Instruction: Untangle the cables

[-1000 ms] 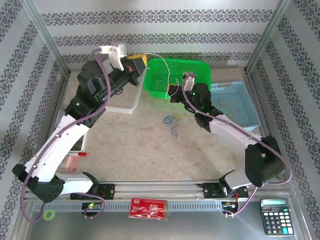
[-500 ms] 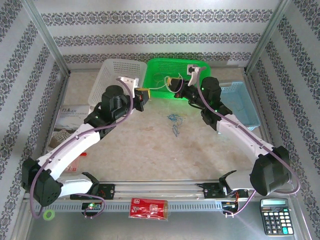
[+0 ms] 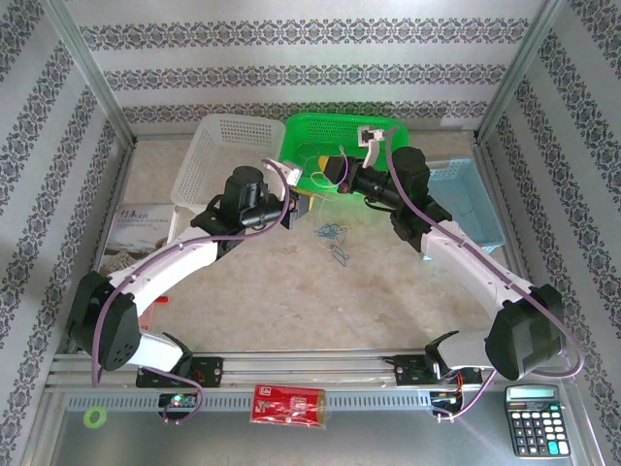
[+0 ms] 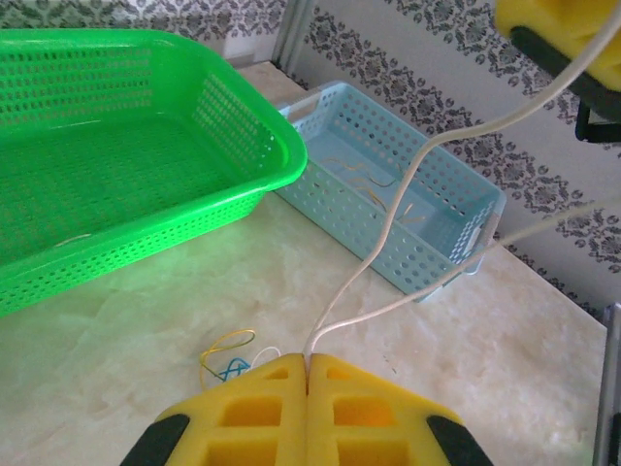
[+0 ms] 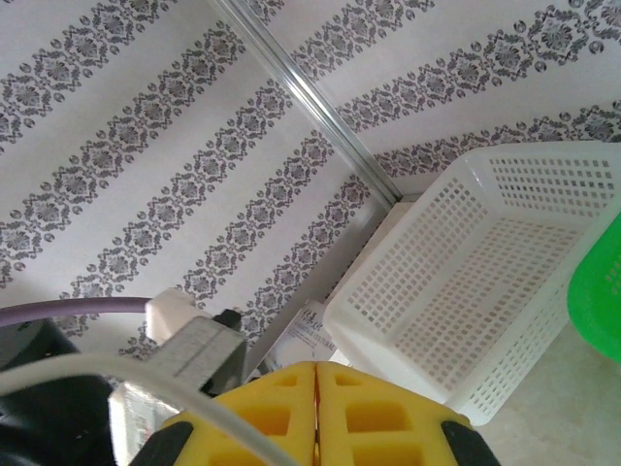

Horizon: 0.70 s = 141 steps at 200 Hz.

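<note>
The cables (image 3: 335,238) lie partly as a small loose knot of hair-thin blue, yellow and white loops on the table (image 4: 505,369), just in front of the left gripper (image 4: 309,361). One of them is lifted off the table. That gripper's two yellow fingers are blocky and foam-like, with square hollows, and they are pressed flat together. The cream-white cable (image 4: 388,233) comes out of the seam between them as two strands, pinched there. One strand climbs in a soft S-curve to the right gripper (image 5: 317,374). The other runs off to the right, well above the table.

The right gripper's matching yellow fingers are pressed together as well. A smooth white strand crosses one of them near its base, and I cannot tell whether it is clamped in that seam.

Seen from above, the two grippers hang close together at the near edge of the green basket (image 4: 243,146), with the knot on the table just on the near side of them. The green basket is glossy plastic with a rounded rim and a grid of small holes. Just beside it stands a pale blue basket (image 4: 427,262) of the same perforated make, with a few thin yellowish cables (image 4: 374,184) curled on its floor. On the green basket's other side sits a white basket (image 5: 505,282) with square holes. The table is pale, mottled and stone-like.
</note>
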{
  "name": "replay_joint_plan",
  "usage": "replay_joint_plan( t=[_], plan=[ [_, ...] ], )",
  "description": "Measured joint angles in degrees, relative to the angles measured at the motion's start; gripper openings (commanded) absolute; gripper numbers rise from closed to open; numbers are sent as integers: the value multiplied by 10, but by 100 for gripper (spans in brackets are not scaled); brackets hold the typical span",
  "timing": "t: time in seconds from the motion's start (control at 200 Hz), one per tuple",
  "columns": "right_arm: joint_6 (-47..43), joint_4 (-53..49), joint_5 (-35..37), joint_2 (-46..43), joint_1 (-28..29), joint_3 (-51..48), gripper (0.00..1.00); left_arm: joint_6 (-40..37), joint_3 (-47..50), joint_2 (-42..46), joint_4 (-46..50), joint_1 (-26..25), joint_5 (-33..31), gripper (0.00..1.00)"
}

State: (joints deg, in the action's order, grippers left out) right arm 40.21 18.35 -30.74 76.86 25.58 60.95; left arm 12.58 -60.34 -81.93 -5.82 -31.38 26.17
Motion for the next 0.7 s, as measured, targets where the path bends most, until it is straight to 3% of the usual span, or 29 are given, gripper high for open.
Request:
replay_joint_plan(
  t=[0.704],
  plan=[
    [6,-2,-19,2,16,0,0,-1,-19,-50,-38,-1,54,15]
  ],
)
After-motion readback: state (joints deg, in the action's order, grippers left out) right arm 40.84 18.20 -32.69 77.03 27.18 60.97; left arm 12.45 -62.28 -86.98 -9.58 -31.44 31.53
